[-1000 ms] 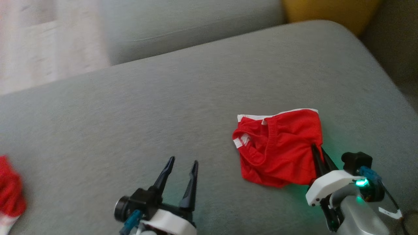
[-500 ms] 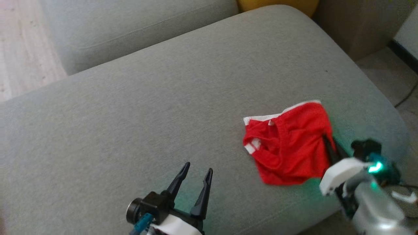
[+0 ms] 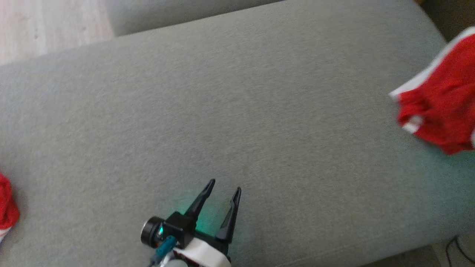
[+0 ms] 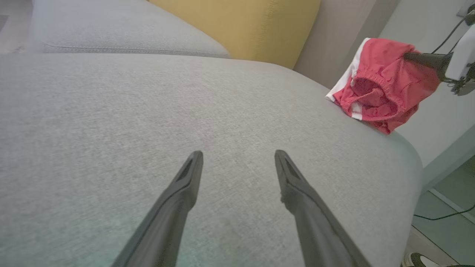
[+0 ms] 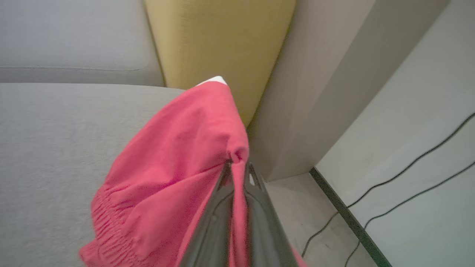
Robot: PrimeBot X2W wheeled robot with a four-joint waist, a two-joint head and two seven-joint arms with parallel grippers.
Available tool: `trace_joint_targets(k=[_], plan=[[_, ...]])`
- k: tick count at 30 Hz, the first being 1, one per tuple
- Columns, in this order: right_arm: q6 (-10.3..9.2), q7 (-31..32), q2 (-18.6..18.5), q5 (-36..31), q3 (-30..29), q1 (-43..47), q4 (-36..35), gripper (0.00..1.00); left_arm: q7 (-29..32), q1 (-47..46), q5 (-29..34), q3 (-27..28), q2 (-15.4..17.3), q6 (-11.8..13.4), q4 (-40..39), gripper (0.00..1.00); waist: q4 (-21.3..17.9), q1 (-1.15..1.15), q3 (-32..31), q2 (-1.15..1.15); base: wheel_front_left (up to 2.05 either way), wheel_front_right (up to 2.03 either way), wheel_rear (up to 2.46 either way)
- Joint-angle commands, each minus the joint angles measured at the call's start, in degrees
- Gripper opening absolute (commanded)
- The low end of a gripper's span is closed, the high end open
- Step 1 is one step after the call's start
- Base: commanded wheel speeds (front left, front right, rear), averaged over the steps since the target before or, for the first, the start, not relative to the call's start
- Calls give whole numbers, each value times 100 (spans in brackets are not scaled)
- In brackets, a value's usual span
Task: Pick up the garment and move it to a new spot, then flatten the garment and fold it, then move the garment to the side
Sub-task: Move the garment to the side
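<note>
Grey seat cushion (image 3: 237, 111) spanned the head view. The whole picture had shifted since half a second before, so the head camera had moved (not the sofa). Real change: the red garment (image 3: 441, 107), flat on the cushion a second earlier, was now bunched and raised at the cushion's right end. Could not tell whether its lower hem touched the cushion. Judged: pick-up done, carry to a new spot under way, flattening and folding not begun. Right gripper (image 5: 237, 165) was pinched tight on a fold of the garment. Left gripper (image 3: 225, 184) hovered over bare cushion, fingers spread, holding nothing. A second red cloth (image 3: 5, 207) sat at the cushion's left edge. Containers: none to log.
</note>
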Motion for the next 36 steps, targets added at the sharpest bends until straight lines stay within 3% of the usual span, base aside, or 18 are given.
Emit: trace_joint_targets(k=[1, 2, 3, 4, 9, 13, 18, 25, 30, 36], plan=[[-5, -30, -207, -68, -46, -120, -19, 0, -70, -255, 50, 212, -7, -9, -131, 100, 250, -1, 223, 0, 0, 0, 0], [-5, -41, -285, -137, -206, -186, 112, 0, -70, -280, 71, 219, -7, -7, -129, 100, 296, -1, 253, 0, 0, 0, 0], [-5, -58, -349, -190, -396, -248, 231, 40, -70, -305, 94, 230, -7, -6, -127, 100, 332, -1, 282, 0, 0, 0, 0], [-5, -72, -384, -250, -575, -296, 344, 100, -70, -327, 123, 248, -7, -3, -124, 100, 359, -1, 300, 0, 0, 0, 0], [-5, -210, -207, -560, -1184, -412, 383, 100, -70, -346, 184, 423, -7, 44, -132, 100, 389, -1, 254, 0, 0, 0, 0], [-5, -243, 293, -690, -1389, -304, -320, 100, -70, -277, 209, 673, -7, 115, -177, 100, 374, -1, 99, 0, 0, 0, 0], [-5, -246, 1101, -563, -1278, 373, -1692, 100, -70, -114, 239, 1106, -7, 253, -227, 100, 465, -1, -161, 0, 0, 0, 0], [-5, -247, 1804, -164, -965, 1723, -3104, 100, -70, 163, 323, 1900, -7, 509, -259, 100, 790, -1, -519, 0, 0, 0, 0], [-5, -247, 2221, -104, -865, 2696, -3597, 100, -70, 391, 437, 2424, -7, 584, -251, 100, 990, -1, -778, 0, 0, 0, 0], [-5, -247, 2422, -46, -767, 3566, -3920, 100, -70, 648, 498, 2654, -7, 528, -130, 100, 1212, -1, -1041, 0, 0, 0, 0]])
